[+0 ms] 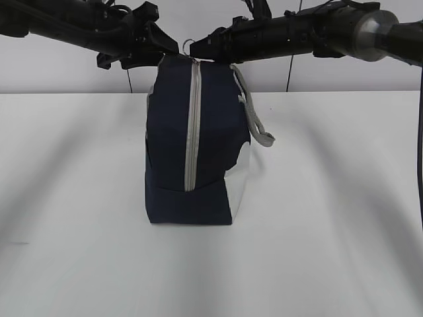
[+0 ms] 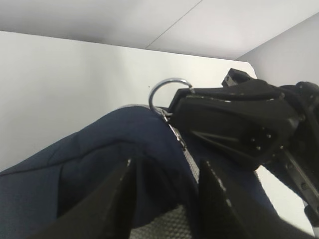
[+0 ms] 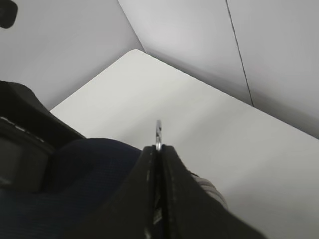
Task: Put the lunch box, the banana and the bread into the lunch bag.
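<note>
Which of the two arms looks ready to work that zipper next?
The right. Its gripper is shut on the ring pull atop the bag; the left gripper is still closing around the bag's fabric.

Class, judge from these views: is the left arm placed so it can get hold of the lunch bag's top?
Probably yes. The left pincer already sits on the lunch bag top, fingers astride dark fabric; the right pincer only pinches the zipper ring alongside.

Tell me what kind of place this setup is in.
Probably a robot lab or test bench rather than a home. A bare white tabletop meets plain grey wall panels, and two black robot arms reach over it to a navy-blue fabric lunch bag with grey zipper trim; no household furnishings show.
</note>
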Robot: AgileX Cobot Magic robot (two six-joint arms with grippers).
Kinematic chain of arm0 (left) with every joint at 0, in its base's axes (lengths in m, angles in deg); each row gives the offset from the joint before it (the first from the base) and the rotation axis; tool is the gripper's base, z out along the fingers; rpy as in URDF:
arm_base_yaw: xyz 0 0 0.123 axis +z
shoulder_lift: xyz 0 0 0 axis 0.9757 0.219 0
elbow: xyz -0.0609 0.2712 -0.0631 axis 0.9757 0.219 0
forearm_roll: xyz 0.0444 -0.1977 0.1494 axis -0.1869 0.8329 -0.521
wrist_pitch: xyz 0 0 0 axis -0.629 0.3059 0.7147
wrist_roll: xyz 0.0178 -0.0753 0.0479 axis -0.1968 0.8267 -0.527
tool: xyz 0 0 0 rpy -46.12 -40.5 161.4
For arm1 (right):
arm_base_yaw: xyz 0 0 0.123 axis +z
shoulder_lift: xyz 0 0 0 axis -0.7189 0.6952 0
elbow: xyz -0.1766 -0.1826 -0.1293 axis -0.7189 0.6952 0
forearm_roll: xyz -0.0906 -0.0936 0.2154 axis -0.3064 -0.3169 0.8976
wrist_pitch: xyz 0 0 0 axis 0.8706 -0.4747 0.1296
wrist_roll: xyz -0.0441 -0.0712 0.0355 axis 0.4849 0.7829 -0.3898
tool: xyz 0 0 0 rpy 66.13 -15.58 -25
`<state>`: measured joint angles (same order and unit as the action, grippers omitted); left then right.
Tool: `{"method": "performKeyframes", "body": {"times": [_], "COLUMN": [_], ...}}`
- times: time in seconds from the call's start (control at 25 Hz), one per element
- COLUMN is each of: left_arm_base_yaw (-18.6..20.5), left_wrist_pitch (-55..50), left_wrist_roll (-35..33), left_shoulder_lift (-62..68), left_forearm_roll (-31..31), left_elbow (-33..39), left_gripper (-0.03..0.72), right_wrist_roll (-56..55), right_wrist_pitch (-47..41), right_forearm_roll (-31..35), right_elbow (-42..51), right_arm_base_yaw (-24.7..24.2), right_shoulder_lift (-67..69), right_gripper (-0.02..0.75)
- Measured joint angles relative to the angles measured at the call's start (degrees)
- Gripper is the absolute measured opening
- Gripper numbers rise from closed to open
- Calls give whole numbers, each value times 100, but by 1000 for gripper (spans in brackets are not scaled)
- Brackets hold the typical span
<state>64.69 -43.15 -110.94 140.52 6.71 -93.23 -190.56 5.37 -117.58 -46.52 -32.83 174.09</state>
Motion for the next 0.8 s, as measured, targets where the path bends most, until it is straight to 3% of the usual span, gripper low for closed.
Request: {"method": "performKeyframes", "body": {"times": [0.36, 0.68, 0.8], "left_arm_base_yaw": [0, 0, -9], "left_wrist_pitch": [9, -2, -2], "left_wrist_roll": [0, 0, 0], "left_shoulder_lift": [0, 0, 0], "left_forearm_roll": [-12, -80, -80], "left_elbow": [0, 0, 0], "left_gripper": [292, 34, 3], "right_wrist_roll": [-24, -24, -24], "right_wrist_pitch": [10, 10, 10], "right_forearm_roll": [0, 0, 0], "right_elbow": [0, 0, 0], "right_arm_base_yaw": [0, 0, 0], "right_shoulder_lift": [0, 0, 0], "right_gripper": [6, 6, 6]}}
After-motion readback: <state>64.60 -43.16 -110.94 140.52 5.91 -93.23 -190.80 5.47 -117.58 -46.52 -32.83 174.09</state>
